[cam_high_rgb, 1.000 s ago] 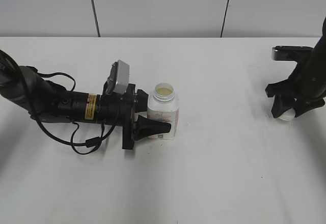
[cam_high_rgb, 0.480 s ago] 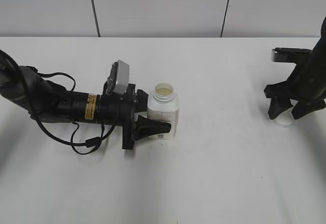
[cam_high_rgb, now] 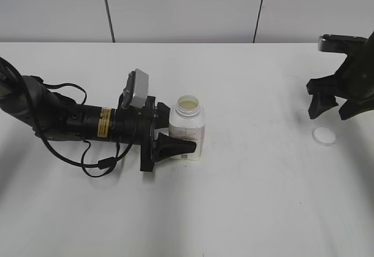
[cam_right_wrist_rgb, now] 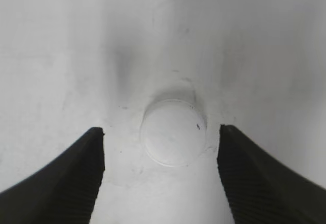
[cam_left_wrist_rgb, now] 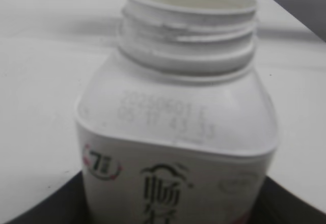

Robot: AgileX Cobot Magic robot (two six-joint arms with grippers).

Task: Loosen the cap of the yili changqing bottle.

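Note:
The yili changqing bottle point(cam_high_rgb: 187, 129) stands upright mid-table, white and squat, with its neck open and no cap on it. The left wrist view shows it close up point(cam_left_wrist_rgb: 178, 147), threads bare. My left gripper point(cam_high_rgb: 175, 146) lies low along the table and is shut on the bottle's body. The white cap point(cam_high_rgb: 324, 136) lies flat on the table at the right, and shows in the right wrist view point(cam_right_wrist_rgb: 173, 131). My right gripper point(cam_high_rgb: 334, 112) is open and empty, raised just above the cap, its two fingers point(cam_right_wrist_rgb: 160, 173) apart on either side of it.
The white table point(cam_high_rgb: 245, 198) stretches around the bottle. A grey wall point(cam_high_rgb: 187, 6) runs along the back edge. The left arm's body and cables point(cam_high_rgb: 76, 122) lie across the left side.
My right gripper opened and let go of the cap, leaving it on the table, then rose and moved back. The left gripper and bottle have not moved.

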